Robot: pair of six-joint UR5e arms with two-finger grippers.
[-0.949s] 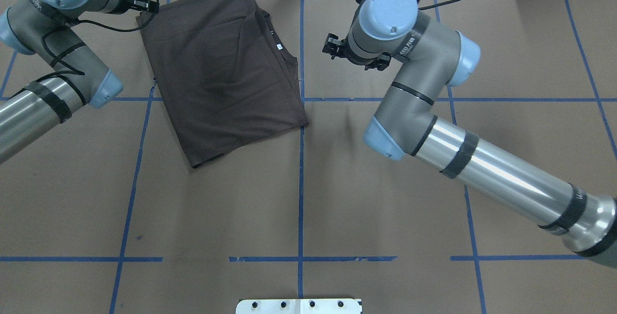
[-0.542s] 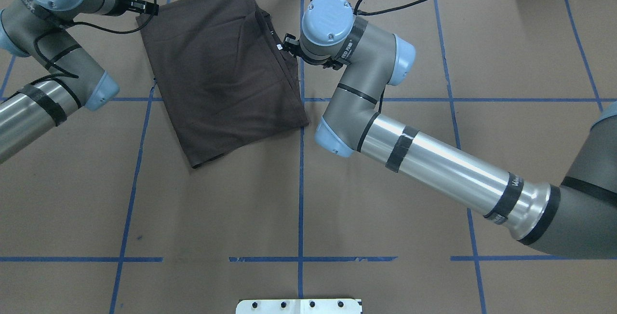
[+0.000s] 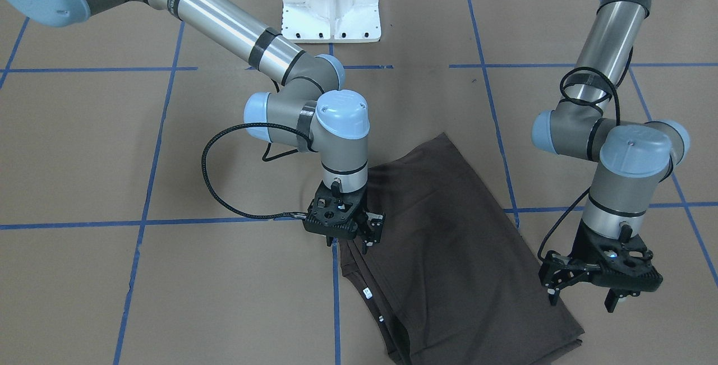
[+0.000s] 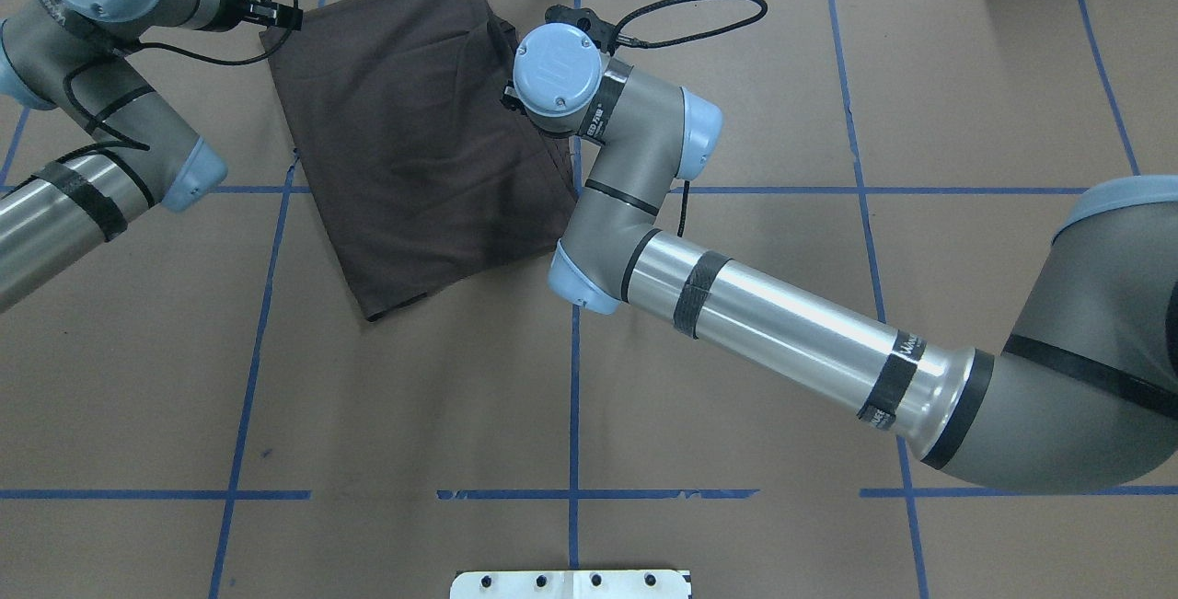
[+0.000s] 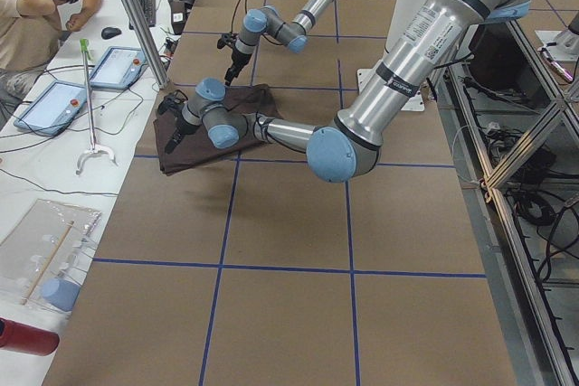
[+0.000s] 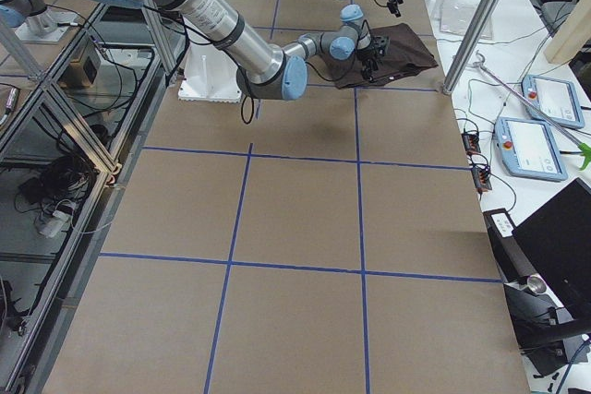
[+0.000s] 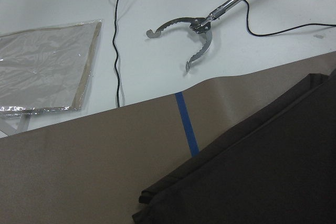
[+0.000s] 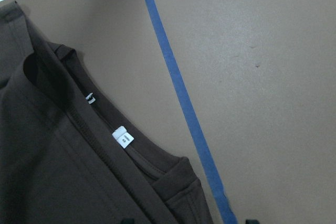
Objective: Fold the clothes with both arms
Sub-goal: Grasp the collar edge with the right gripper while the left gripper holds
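While the black right gripper (image 3: 350, 245) hangs open and empty, it may pinch just one layer of the dark-brown folded T-shirt (image 3: 449, 253) beneath.

T-shirt (image 4: 414, 139) | dark brown, folded flat (neck tag (image 8: 122, 138) showing) | lying askew

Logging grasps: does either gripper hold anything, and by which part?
Nothing held: left gripper and right gripper are both open at the T-shirt edges.

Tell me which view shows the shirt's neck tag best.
Right wrist view: the tag is close and sharp. Front-facing shows only a white speck; overhead, the right arm covers it; side views are too distant; left wrist misses it.
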